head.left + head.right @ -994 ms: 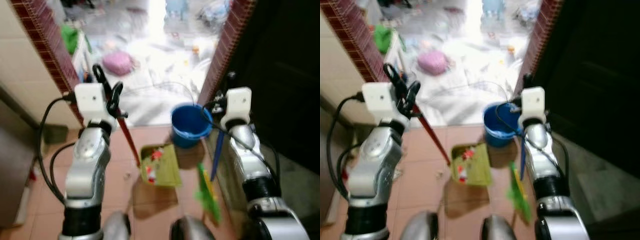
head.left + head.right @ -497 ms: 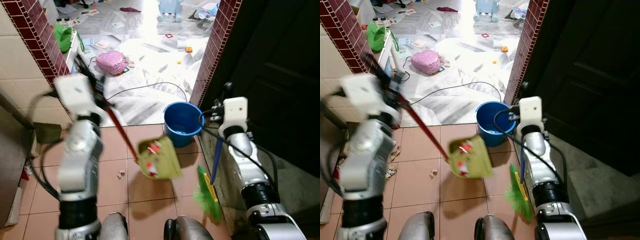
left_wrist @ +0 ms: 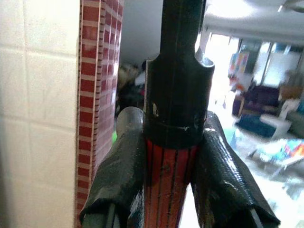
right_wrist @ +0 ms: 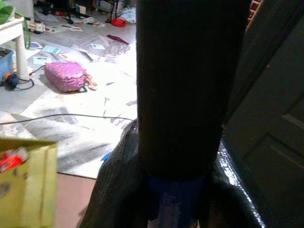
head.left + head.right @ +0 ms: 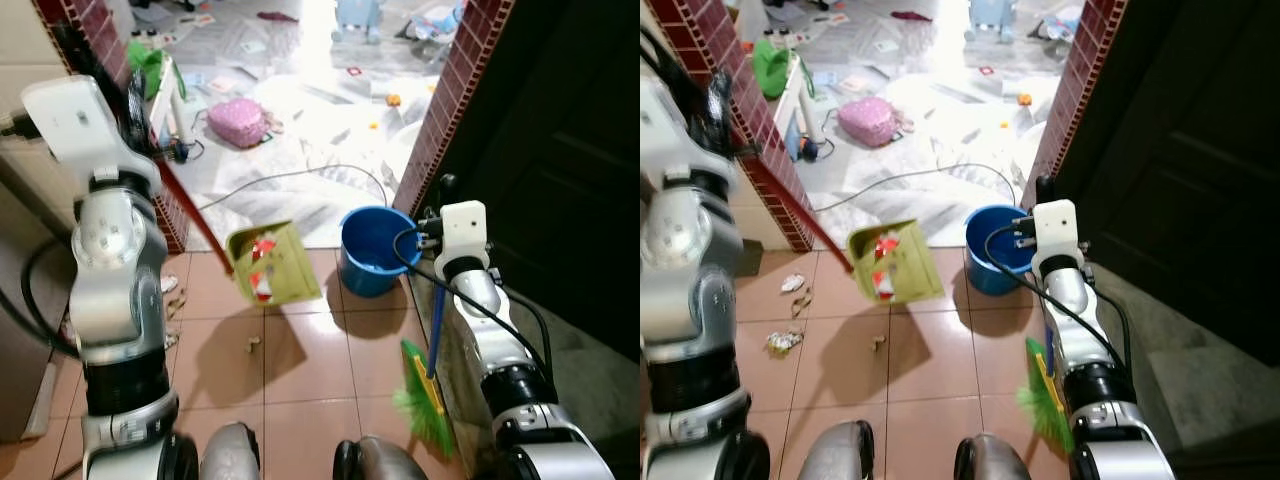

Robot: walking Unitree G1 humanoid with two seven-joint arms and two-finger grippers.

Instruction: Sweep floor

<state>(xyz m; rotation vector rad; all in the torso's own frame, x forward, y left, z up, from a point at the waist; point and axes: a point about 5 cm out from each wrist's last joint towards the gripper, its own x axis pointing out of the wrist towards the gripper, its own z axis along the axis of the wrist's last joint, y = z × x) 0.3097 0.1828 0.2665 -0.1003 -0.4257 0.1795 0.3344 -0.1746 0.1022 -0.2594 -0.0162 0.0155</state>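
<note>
Tiled floor: my left gripper (image 3: pixel 173 166) clamps loaded dustpan (image 5: pixel 268 262) aloft, right gripper (image 4: pixel 173 190) grips broom (image 5: pixel 428 400); next, tip into bucket (image 5: pixel 375 250) at 3 o'clock.

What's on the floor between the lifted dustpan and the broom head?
Mostly bare tile in the left eye view; one small scrap lies under the dustpan, well short of the broom head.

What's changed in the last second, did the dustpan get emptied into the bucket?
No. The left gripper, shut on the red handle, has lifted the green dustpan off the tiles, left of the blue bucket, litter still inside. The right gripper keeps holding the green broom, bristles down.
</note>
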